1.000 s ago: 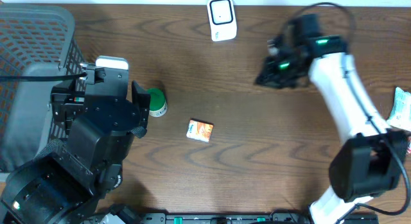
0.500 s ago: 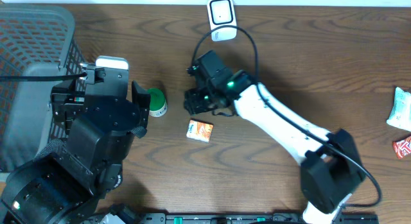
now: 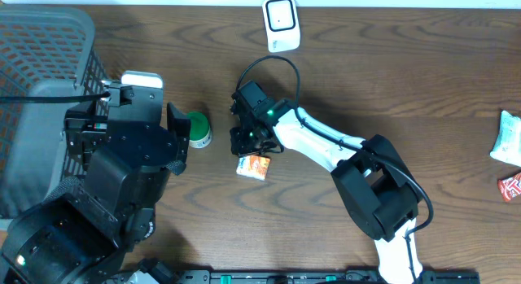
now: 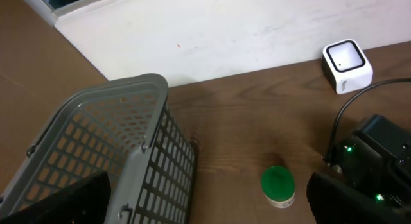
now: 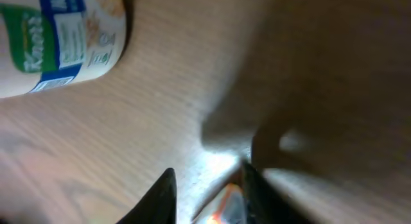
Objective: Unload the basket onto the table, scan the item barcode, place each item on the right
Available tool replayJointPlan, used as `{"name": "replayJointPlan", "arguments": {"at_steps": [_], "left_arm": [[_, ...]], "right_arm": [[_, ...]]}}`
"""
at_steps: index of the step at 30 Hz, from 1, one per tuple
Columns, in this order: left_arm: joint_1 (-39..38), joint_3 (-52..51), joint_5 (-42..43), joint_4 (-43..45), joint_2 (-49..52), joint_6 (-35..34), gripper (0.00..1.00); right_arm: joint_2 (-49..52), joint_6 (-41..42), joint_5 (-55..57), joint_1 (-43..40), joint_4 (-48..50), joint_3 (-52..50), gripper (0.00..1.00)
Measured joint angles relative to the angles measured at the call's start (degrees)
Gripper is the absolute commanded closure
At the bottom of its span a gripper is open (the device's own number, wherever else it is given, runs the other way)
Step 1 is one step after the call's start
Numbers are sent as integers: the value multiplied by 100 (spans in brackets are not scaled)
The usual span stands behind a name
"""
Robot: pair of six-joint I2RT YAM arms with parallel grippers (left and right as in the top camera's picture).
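Near the middle of the bench (image 3: pixel 423 72), the small orange box (image 3: pixel 253 165) lay flat, its upper edge under the right tool (image 3: pixel 248 148). Seen from the wrist, that tool's fingers (image 5: pixel 162 193) stood slightly apart with a blurred orange corner between them — whether they clamped it could not be told. Just left sat a green-lidded jar (image 3: pixel 198 129). The white scanner (image 3: pixel 282 22) stood at the far edge, with bare wood between. The left tool (image 4: pixel 205 208) was spread wide beside the grey basket (image 3: pixel 41 40) — two packets (image 3: pixel 506 139) lay at the right edge, close together.
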Motion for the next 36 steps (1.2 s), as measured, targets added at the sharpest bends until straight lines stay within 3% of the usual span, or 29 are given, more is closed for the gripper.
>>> {"name": "replayJointPlan", "arguments": {"at_steps": [6, 15, 19, 23, 28, 30, 32, 36], "left_arm": [[0, 0, 0, -2, 0, 0, 2], [0, 0, 0, 0, 0, 0, 2], [0, 0, 0, 0, 0, 0, 2], [0, 0, 0, 0, 0, 0, 2], [0, 0, 0, 0, 0, 0, 2], [0, 0, 0, 0, 0, 0, 2], [0, 0, 0, -2, 0, 0, 2], [0, 0, 0, 0, 0, 0, 2]], "right_arm": [[0, -61, -557, 114, -431, -2, 75], [4, -1202, -975, 179, -2535, -9, 82], [4, -1554, -448, 155, -3412, -13, 83], [4, -1694, 332, 7, -3936, -13, 76], [4, -1661, 1126, -214, -4050, 2, 76], [7, -1641, 1320, -289, -4092, 76, 67], [7, -1617, 1392, -361, -4225, 238, 38], [4, -1436, 1412, -457, -4695, 802, 6]]}}
